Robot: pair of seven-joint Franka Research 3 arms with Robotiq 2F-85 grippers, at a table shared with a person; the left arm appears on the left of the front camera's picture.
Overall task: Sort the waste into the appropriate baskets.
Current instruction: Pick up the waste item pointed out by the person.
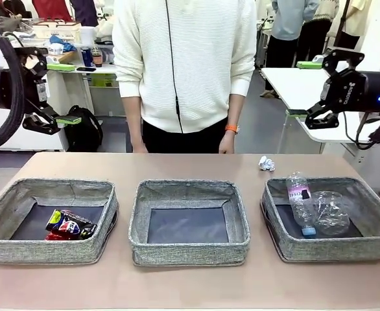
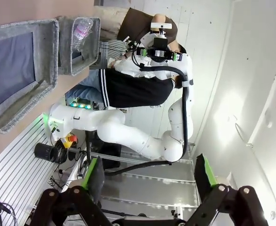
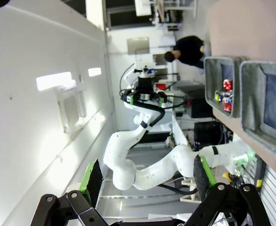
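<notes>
Three grey baskets stand in a row. The left basket [image 1: 47, 251] [image 3: 211, 80] holds the crushed red and dark-blue cans [image 1: 70, 225] [image 3: 224, 92]. Nothing lies in the middle basket [image 1: 189, 253] [image 2: 48, 56] [image 3: 251, 94]. In the right basket [image 1: 336, 249] [image 2: 88, 42] lie the clear bottle [image 1: 301, 202] [image 2: 83, 30] and the clear cup [image 1: 332, 212]. The white paper wad [image 1: 266, 163] rests on the table behind the right basket. My left gripper [image 1: 63, 94] [image 2: 148, 176] hangs open and empty high at the left. High at the right, my right gripper [image 1: 305, 89] [image 3: 146, 181] is likewise open and empty.
A person in a white sweater [image 1: 183, 65] stands at the table's far edge, hands down at the sides. Bare tabletop [image 1: 190, 165] runs behind the baskets and a strip in front of them. Other tables and people fill the background.
</notes>
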